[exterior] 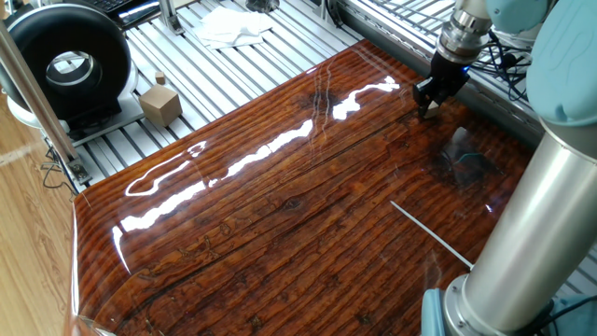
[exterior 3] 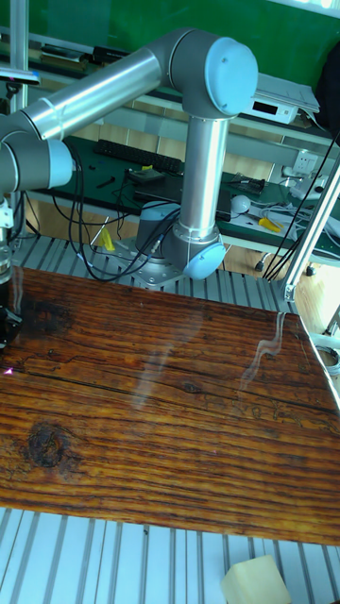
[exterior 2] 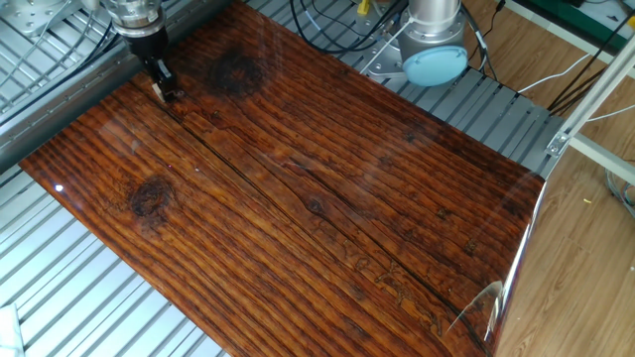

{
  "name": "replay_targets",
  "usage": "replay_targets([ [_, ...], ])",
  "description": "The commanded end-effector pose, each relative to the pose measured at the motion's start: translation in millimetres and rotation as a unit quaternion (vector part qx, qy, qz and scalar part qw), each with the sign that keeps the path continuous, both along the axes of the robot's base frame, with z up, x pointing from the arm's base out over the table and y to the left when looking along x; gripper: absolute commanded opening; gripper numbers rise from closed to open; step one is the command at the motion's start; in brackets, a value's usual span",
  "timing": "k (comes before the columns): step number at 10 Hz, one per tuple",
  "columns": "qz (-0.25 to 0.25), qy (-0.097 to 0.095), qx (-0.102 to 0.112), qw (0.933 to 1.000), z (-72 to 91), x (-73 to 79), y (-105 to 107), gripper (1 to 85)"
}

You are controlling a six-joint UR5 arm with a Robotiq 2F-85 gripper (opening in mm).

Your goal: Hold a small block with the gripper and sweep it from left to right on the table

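The table is a glossy reddish-brown striped board. My gripper points straight down at its far right corner in one fixed view, with the fingertips at the surface. In the other fixed view the gripper stands near the top left edge, shut on the small block, a tiny pale tan speck between the black fingertips. The tall fixed view shows only part of the gripper at the left border, and the block is hidden there.
A larger tan cube with a knob, a black round device and a white cloth lie on the slatted aluminium frame beyond the board. The arm's base and cables stand at one board edge. My arm's thick link crosses the right foreground.
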State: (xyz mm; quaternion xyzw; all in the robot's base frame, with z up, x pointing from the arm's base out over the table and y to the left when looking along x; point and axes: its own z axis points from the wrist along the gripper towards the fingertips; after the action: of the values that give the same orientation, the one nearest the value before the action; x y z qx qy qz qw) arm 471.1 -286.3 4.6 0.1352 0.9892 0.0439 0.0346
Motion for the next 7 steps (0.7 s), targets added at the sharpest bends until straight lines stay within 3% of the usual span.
replay_targets([
  [1, -0.007, -0.004, 0.003, 1.0, 1.4, 2.5, 2.1, 1.0],
  [7, -0.013, -0.004, 0.004, 0.9999, 0.9, 4.8, 9.4, 1.0],
])
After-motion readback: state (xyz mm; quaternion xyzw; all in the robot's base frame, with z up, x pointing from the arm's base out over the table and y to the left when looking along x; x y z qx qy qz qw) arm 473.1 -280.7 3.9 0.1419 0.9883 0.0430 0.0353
